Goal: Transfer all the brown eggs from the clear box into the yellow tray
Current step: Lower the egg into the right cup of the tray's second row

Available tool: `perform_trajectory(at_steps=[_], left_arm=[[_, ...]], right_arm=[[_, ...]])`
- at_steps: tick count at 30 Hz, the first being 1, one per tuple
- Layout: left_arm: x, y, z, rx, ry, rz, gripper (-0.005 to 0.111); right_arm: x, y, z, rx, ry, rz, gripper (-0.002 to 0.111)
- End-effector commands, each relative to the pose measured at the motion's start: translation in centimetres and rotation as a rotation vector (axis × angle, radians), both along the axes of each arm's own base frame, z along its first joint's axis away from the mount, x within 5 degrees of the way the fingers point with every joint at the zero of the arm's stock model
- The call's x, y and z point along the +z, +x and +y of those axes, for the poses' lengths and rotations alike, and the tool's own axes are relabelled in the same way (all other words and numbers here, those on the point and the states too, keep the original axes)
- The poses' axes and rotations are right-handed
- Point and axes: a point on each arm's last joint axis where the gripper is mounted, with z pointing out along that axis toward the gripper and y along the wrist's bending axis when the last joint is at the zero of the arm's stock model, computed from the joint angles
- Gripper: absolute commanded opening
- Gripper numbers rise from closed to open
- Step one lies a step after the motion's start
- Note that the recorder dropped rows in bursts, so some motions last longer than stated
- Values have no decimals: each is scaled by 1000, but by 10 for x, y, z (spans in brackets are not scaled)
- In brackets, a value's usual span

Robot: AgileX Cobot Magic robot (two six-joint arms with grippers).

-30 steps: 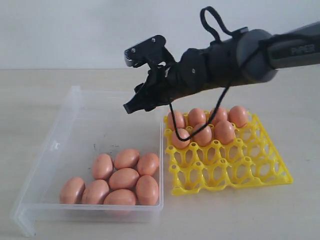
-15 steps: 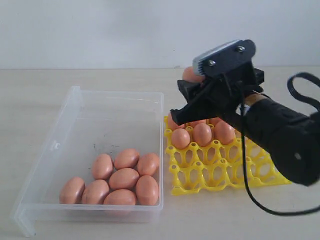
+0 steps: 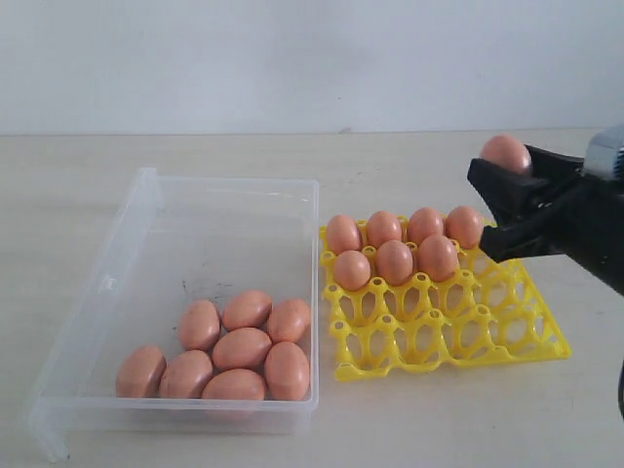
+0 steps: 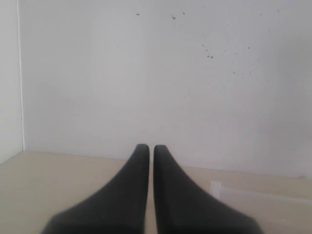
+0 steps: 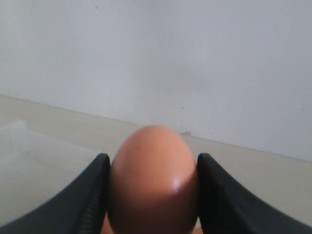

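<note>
My right gripper [image 3: 490,175] hangs at the right edge, above the yellow tray's far right corner, shut on one brown egg [image 3: 506,153]. In the right wrist view that egg [image 5: 152,178] fills the space between the two black fingers of the gripper [image 5: 152,165]. The yellow tray [image 3: 448,336] holds several brown eggs [image 3: 394,261] in its two back rows; its front rows are bare. The clear box [image 3: 146,210] lies to the tray's left, with several brown eggs [image 3: 241,348] clustered at its front right. My left gripper [image 4: 151,148] is shut and holds nothing, away from the eggs.
Everything stands on a pale beige tabletop [image 3: 419,156] before a white wall. A corner of the clear box [image 4: 217,187] shows in the left wrist view. Box and tray sit side by side, almost touching.
My right gripper has carried its egg from above the box's far side rightward across the tray to the right edge. Eggs in box and tray have not moved.
</note>
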Motion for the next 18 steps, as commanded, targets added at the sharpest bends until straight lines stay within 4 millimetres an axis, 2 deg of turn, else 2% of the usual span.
perform_trajectory(at_steps=[1, 4, 9, 18], left_arm=[[0, 0, 0, -1, 9, 1, 4], [0, 0, 0, -1, 9, 1, 4], [0, 0, 0, -1, 9, 1, 4], [0, 0, 0, -1, 9, 1, 4]], right_arm=[[-12, 1, -26, 62, -9, 66, 0], [-22, 10, -38, 126, -3, 128, 0], [-44, 30, -41, 255, 5, 225, 0], [-78, 51, -44, 276, -5, 281, 0]])
